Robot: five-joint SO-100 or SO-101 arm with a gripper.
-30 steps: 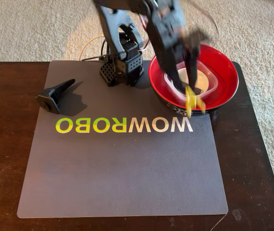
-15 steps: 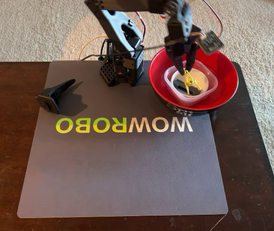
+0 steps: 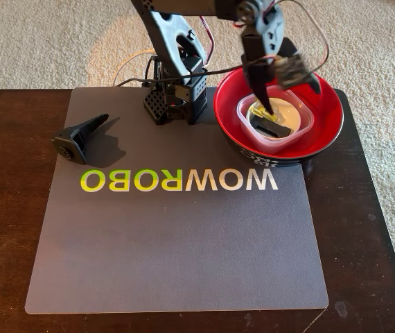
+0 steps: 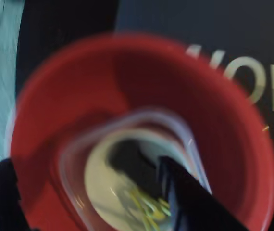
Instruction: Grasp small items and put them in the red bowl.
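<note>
The red bowl (image 3: 330,114) stands at the mat's back right. In it lies the clear square container (image 3: 307,123), holding the small white dish (image 3: 292,114), the dark grey oblong piece (image 3: 270,127) and the yellow clip (image 3: 258,111). The black wedge-shaped part (image 3: 80,136) lies on the mat's left edge. My gripper (image 3: 291,94) hangs open and empty over the bowl, one finger pointing down into the container. The blurred wrist view shows the bowl (image 4: 69,86), container (image 4: 77,144), dish (image 4: 96,180), dark piece (image 4: 127,154) and clip (image 4: 146,208) between my spread fingers (image 4: 185,197).
A grey mat (image 3: 183,243) printed WOWROBO covers a dark wooden table (image 3: 3,208). The arm's base (image 3: 173,97) with wires stands at the mat's back edge, left of the bowl. Beige carpet lies beyond the table.
</note>
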